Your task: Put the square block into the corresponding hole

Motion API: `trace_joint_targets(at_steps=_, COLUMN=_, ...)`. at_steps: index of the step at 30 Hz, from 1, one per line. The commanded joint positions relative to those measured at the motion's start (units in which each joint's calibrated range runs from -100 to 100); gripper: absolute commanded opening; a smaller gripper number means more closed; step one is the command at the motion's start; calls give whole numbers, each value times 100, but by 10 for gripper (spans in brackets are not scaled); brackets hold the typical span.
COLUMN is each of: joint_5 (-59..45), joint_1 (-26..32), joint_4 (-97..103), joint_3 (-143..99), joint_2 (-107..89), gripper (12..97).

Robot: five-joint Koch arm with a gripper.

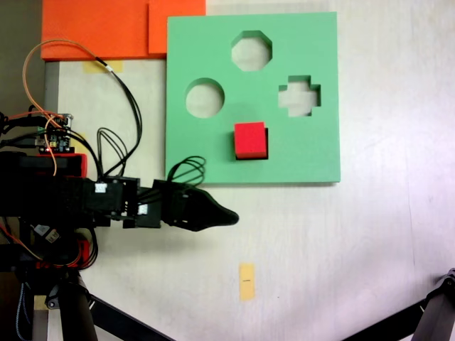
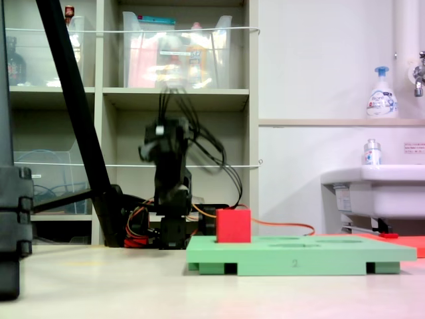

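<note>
From the left of the top-down fixed view, we find the tool low over the bare tabletop, its dark jaws drawn to one tapered tip pointing right; they are still partly open, closing on nothing, and it sits apart from the green foam board. In the side fixed view the arm is blurred, so we cannot read the jaws there. Moving right, the square block sits in the hole at the board's lower middle, with a thin dark gap showing along its right and bottom edges. Side-on, the square block stands proud of the green foam board, so we judge it entered but perhaps not pushed fully home. To finish well, we would press straight down on its top face, centred, so no edge catches. As a cube it has no long axis; its sides run parallel to the board's edges, top face level.
</note>
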Motion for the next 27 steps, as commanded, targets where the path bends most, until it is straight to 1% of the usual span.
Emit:
trace_joint_targets(at_steps=1, joint_5=-454, joint_1=-10, joint_4=3754, joint_3=-1094, joint_2=-301, gripper=482)
trace_joint_targets(at_steps=2, joint_5=-479, joint_1=34, joint_4=4505, joint_3=-1722, joint_2=-301, gripper=481)
trace_joint_targets(at_steps=3, joint_5=-484, joint_1=83, joint_4=4726, joint_3=-2181, joint_2=-301, gripper=481)
trace_joint_targets(at_steps=9, joint_5=-484, joint_1=83, joint_4=4659, joint_3=-4155, joint_2=-301, gripper=482)
trace_joint_targets(at_steps=13, joint_5=-479, joint_1=63, joint_4=4505, joint_3=-4155, joint_2=-301, gripper=482)
trace_joint_targets(at_steps=15, joint_5=-479, joint_1=24, joint_4=3667, joint_3=-4155, joint_2=-301, gripper=493)
trace_joint_targets(at_steps=20, joint_5=-479, joint_1=93, joint_4=2858, joint_3=-4155, joint_2=-301, gripper=501)
trace_joint_targets(at_steps=22, joint_5=-479, joint_1=220, joint_4=2367, joint_3=-4155, joint_2=-301, gripper=494)
trace_joint_targets(at_steps=24, joint_5=-474, joint_1=259, joint_4=2357, joint_3=-4155, joint_2=-301, gripper=478)
trace_joint_targets(at_steps=27, joint_5=-474, joint_1=259, joint_4=2377, joint_3=-4155, joint_2=-301, gripper=486)
